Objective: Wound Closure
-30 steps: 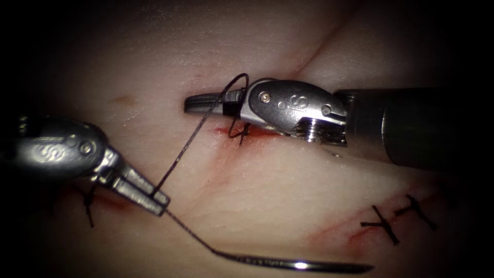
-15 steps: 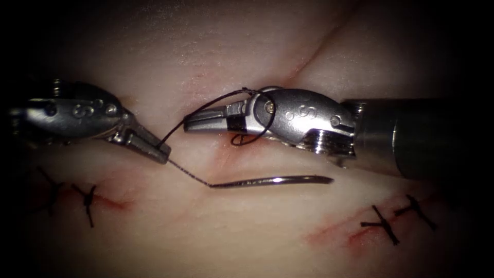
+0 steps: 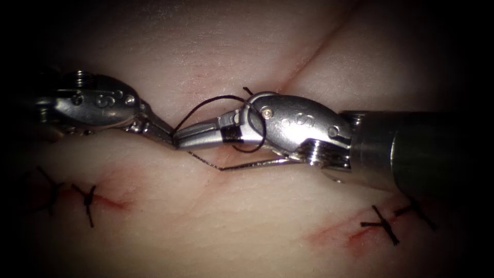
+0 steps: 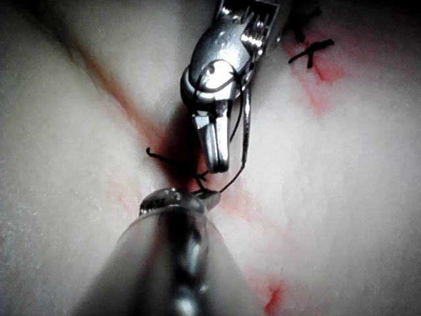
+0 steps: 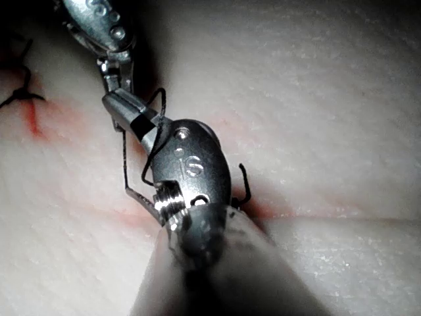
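Pale tissue (image 3: 247, 226) fills the endoscope view, its cut (image 3: 309, 59) running diagonally toward upper right. Right tool (image 3: 193, 138) comes in from the right, jaws closed with nothing clearly pinched between them; thread (image 3: 206, 105) loops around its jaws and wrist. Left tool (image 3: 165, 135) comes from the left, jaws clamped on the thread just short of the needle's tail, tip nearly touching the right tool's tip. Needle (image 3: 252, 165) hangs free under the right tool, out of the tissue, just above the surface. Finished stitches (image 3: 383, 225) sit lower right, more stitches (image 3: 88, 198) lower left, with red fluid (image 3: 110, 202) beside them.
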You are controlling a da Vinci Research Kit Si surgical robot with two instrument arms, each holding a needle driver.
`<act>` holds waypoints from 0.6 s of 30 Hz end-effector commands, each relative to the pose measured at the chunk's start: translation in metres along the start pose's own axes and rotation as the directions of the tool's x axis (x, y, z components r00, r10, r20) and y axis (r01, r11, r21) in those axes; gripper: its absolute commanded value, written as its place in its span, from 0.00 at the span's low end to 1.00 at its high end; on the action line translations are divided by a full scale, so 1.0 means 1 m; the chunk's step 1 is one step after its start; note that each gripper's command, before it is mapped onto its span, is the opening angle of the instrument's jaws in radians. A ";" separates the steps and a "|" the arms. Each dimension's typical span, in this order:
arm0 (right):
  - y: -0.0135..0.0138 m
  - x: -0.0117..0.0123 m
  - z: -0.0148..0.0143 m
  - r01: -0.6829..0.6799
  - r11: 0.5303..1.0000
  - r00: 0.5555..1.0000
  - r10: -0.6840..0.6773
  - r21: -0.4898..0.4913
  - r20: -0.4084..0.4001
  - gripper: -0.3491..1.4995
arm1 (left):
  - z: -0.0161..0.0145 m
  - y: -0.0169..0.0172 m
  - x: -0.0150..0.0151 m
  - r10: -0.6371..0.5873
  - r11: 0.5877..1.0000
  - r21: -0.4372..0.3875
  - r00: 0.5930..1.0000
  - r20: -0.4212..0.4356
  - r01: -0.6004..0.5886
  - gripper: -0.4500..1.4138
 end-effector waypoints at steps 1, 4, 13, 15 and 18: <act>-0.0001 -0.0007 0.0008 -0.002 1.000 1.000 0.002 -0.006 -0.010 0.00 | 0.0009 0.0000 -0.0001 0.000 1.000 0.001 1.000 0.000 0.000 0.00; 0.0002 -0.0008 0.0005 -0.010 0.995 0.999 0.005 -0.097 -0.051 0.00 | 0.0018 0.0000 0.0000 -0.016 1.000 0.014 1.000 0.002 0.016 0.00; -0.0010 -0.0010 0.0008 0.058 0.920 0.997 -0.035 -0.388 0.066 0.00 | 0.0026 0.0029 0.0009 -0.038 0.998 0.041 0.999 0.002 0.038 0.00; -0.0016 -0.0008 0.0009 0.059 0.882 0.995 -0.013 -0.467 0.101 0.11 | 0.0027 0.0038 0.0014 -0.045 0.998 0.049 0.999 -0.006 0.046 0.00; -0.0030 -0.0005 0.0011 0.068 0.821 0.989 0.020 -0.567 0.147 0.24 | 0.0028 0.0052 0.0022 -0.059 0.997 0.058 0.998 -0.018 0.060 0.00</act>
